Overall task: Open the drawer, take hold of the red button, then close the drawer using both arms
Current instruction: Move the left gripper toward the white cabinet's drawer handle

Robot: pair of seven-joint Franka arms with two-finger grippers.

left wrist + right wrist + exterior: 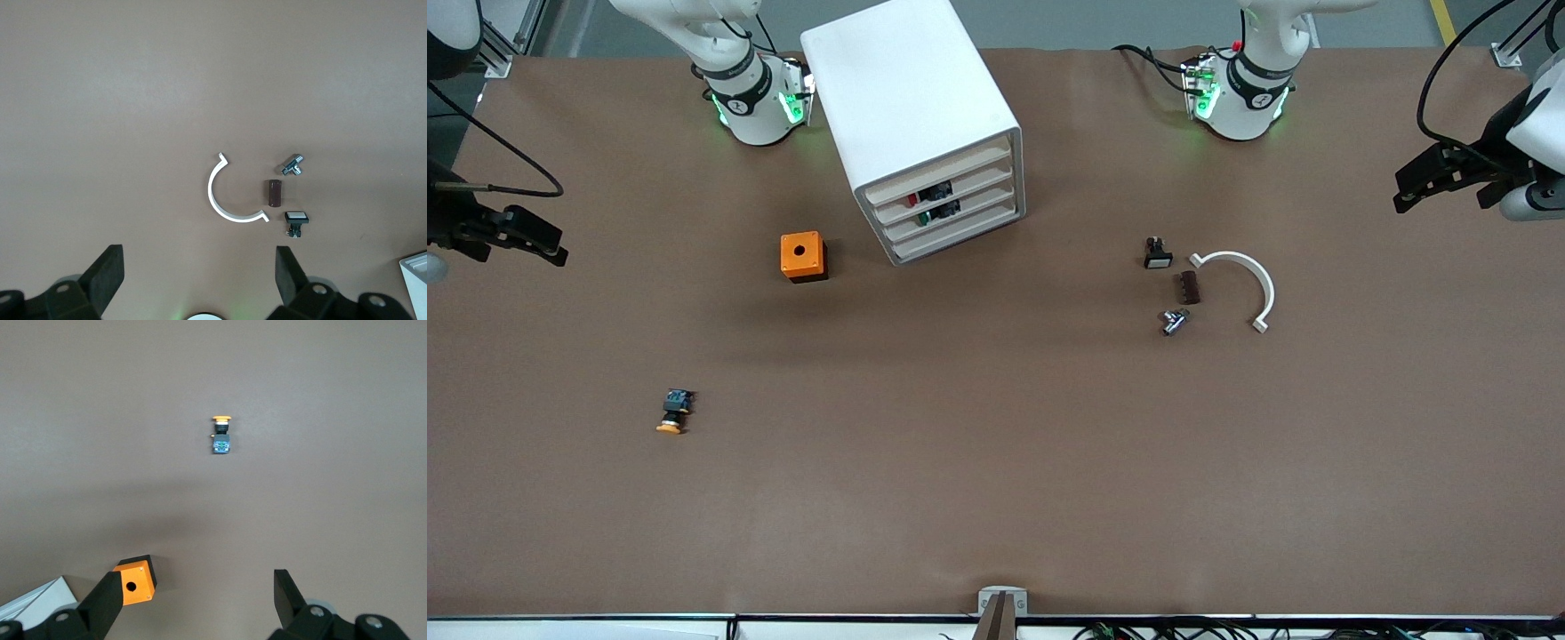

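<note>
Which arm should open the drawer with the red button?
Probably right. The right gripper and left gripper both hang open at the table's ends, but the cabinet and the closed drawer sit toward the right arm's end.

Robot lab: arms [747, 80], brown bench [996, 462].

The scene was evenly and brightly lit from above. Soft, blurred shadows were cast on the brown table [996, 462] beside the white cabinet [911, 98]. No glare was seen. Focus was kept sharp throughout.
</note>
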